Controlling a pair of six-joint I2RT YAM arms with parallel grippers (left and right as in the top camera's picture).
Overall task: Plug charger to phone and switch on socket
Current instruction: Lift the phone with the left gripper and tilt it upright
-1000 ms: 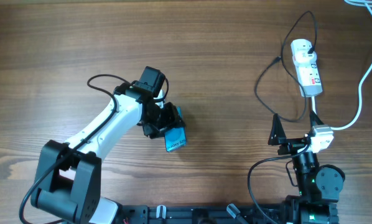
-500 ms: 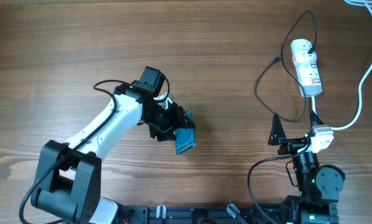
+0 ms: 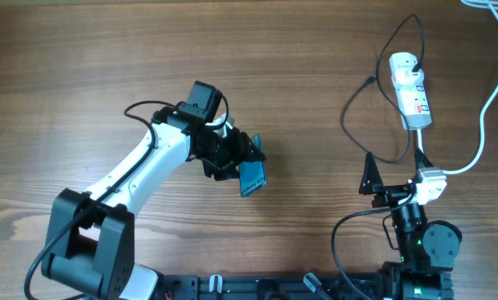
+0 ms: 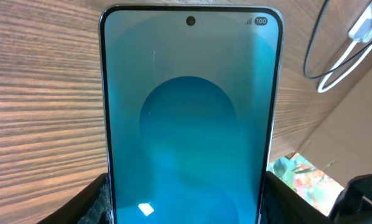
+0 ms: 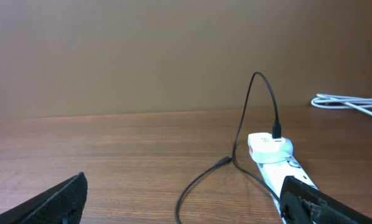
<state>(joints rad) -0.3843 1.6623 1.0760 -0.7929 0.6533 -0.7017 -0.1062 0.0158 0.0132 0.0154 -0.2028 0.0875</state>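
Observation:
My left gripper [image 3: 246,169] is shut on the phone [image 3: 252,177], holding it just above the table left of centre. In the left wrist view the phone's [image 4: 189,118] cyan screen fills the frame, its long edges pinched between the two black fingers [image 4: 94,202]. The white socket [image 3: 410,92] lies at the far right; the charger's [image 3: 346,117] black cable is plugged in at its far end and loops down across the wood. The charger's connector tip [image 5: 226,160] rests loose on the table left of the socket [image 5: 274,155]. My right gripper [image 3: 396,175] stands open just below the socket, holding nothing.
A thick white cord [image 3: 484,125] runs from the socket up to the top right corner, also seen as the white cord [image 5: 354,102] at the right edge. The table edge and the arm bases lie along the bottom.
My left gripper has carried the phone to the right and slightly up the table, turning it a little. The right arm, socket and charger have not moved.

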